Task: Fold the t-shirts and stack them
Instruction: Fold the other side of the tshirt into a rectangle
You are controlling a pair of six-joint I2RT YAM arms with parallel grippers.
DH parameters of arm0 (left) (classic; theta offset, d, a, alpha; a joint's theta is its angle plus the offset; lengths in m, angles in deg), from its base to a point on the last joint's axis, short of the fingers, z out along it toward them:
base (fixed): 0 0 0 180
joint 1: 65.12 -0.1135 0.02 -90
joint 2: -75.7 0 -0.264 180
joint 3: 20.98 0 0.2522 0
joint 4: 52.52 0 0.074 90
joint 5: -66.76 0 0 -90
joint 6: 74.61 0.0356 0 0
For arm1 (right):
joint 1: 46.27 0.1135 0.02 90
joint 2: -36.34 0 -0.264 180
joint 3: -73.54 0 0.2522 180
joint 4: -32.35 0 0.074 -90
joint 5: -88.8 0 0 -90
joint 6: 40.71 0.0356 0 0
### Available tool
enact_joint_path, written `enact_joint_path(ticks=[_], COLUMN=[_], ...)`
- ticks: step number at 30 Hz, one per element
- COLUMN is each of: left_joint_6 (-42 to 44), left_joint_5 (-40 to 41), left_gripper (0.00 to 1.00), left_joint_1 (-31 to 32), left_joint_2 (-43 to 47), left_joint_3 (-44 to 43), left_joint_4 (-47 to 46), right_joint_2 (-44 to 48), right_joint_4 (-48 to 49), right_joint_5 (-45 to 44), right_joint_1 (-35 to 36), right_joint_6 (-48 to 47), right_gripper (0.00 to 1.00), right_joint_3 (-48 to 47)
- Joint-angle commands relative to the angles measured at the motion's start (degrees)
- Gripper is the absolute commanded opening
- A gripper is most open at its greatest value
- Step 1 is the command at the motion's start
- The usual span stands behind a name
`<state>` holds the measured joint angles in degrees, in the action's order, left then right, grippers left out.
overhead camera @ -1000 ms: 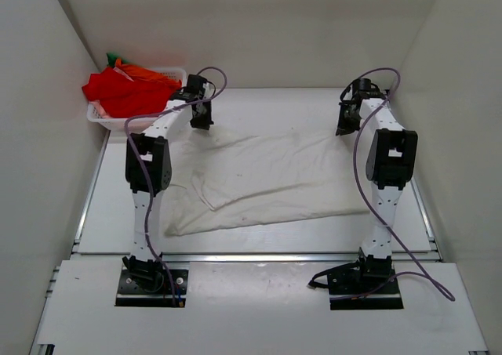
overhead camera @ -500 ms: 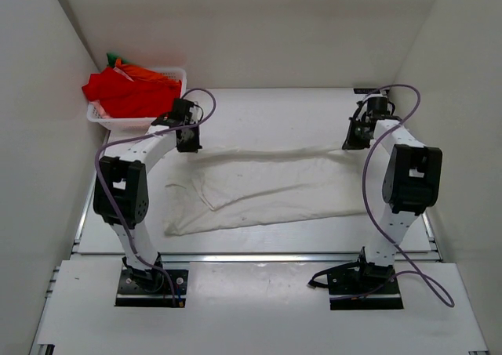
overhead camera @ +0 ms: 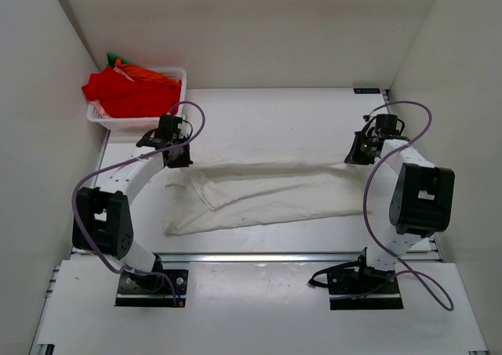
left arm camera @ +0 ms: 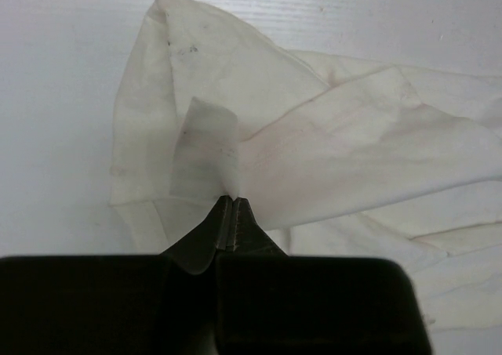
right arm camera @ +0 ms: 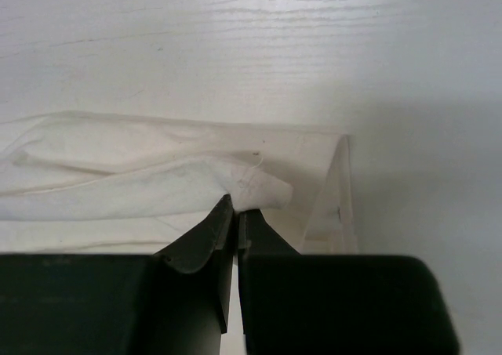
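Left gripper [overhead camera: 176, 153] at 9 o'clock, right gripper [overhead camera: 358, 151] at 3, jaws of both clamped tight onto far edge of white t-shirt [overhead camera: 267, 194] mid-table; best drag toward 6 evenly, edge taut.

In the left wrist view the white t-shirt [left arm camera: 353, 159] runs off the right edge, and the left tool [left arm camera: 229, 212] hides its near folds. At the bench's [overhead camera: 274, 112] far left corner, red t-shirts [overhead camera: 129, 95] cover most of the basket [overhead camera: 177, 75] and a green cloth [overhead camera: 112, 58].
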<state>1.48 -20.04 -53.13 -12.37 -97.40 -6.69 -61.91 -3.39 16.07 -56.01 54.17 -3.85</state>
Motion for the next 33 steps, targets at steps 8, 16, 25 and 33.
enact_joint_path(ticks=[8,16,25,33], left_joint_6=[-0.6,-0.8,-1.3,-3.7], left_joint_5=[0.2,0.0,-3.0,-5.7], left_gripper=[0.0,0.0,0.0,0.16], left_joint_1=[1.1,1.8,1.6,1.5], left_joint_2=[8.2,11.2,15.9,21.4], left_joint_3=[6.7,8.5,10.9,14.5], left_joint_4=[1.3,3.5,5.7,4.1], right_joint_2=[7.0,6.9,9.1,15.6], right_joint_4=[3.1,-1.0,-13.0,-10.1], right_joint_5=[-1.4,-4.0,-9.8,-6.8], right_joint_1=[-2.5,-3.1,-2.1,-1.8], right_joint_6=[-1.1,0.6,2.0,2.0], right_gripper=[0.0,0.0,0.57,0.55], right_joint_3=[5.4,4.9,4.8,5.7])
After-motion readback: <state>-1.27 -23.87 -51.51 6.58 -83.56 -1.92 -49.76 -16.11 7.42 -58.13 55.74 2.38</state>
